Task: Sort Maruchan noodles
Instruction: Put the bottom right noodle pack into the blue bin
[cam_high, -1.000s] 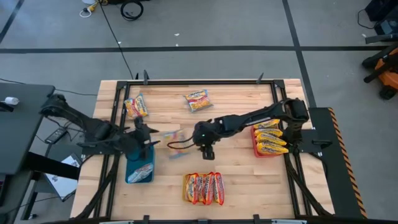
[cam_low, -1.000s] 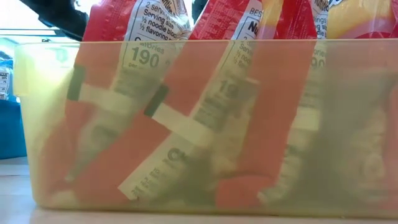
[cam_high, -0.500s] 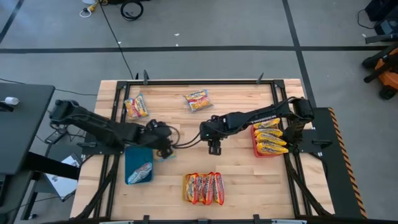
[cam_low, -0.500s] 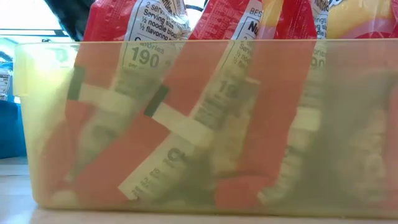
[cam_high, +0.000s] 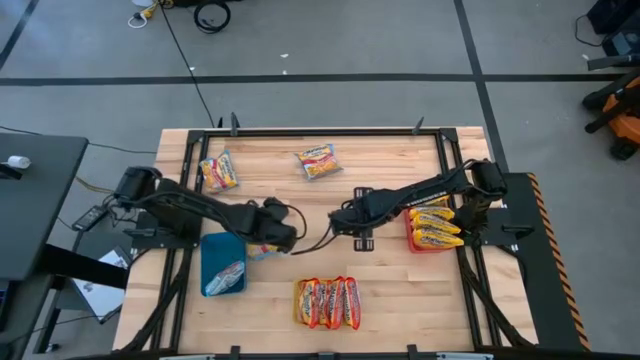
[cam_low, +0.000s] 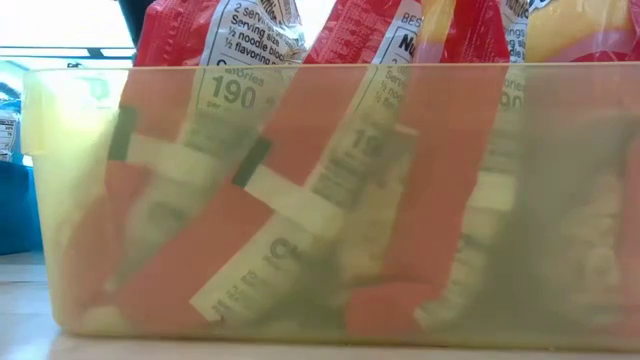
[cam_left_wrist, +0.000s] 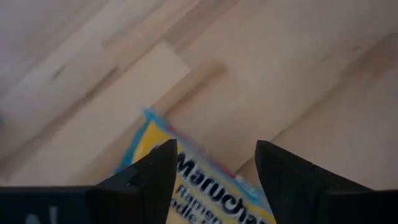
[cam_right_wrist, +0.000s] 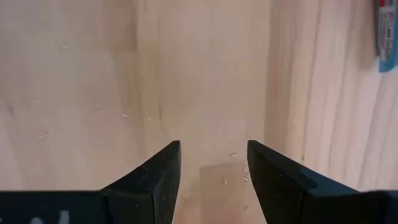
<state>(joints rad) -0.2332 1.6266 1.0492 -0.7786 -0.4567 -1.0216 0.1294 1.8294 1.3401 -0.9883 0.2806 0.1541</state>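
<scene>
A Maruchan noodles packet (cam_left_wrist: 205, 186), yellow with a blue edge, lies flat on the wooden table (cam_high: 300, 190) near the blue tray's far right corner. In the high view this packet (cam_high: 262, 251) shows only as a sliver beside my left arm. My left gripper (cam_high: 285, 240) (cam_left_wrist: 214, 146) hangs open just over it, pointing steeply down, one finger on either side of its end. My right gripper (cam_high: 362, 240) (cam_right_wrist: 213, 146) stands open over bare wood at mid-table. Two loose packets (cam_high: 220, 170) (cam_high: 317, 160) lie flat near the far edge.
The blue tray (cam_high: 222, 265) at the left holds one silvery packet. The red tray (cam_high: 410, 228) at the right holds yellow packets. The yellow tray (cam_high: 297, 302) (cam_low: 40, 200) near the front holds several red packets (cam_low: 300, 200) standing on edge.
My left gripper has swung from above the blue tray toward the table's right, come down and rolled, and now stands over the packet on the wood. My right gripper has drifted toward the table's right edge and tipped to point more steeply down.
</scene>
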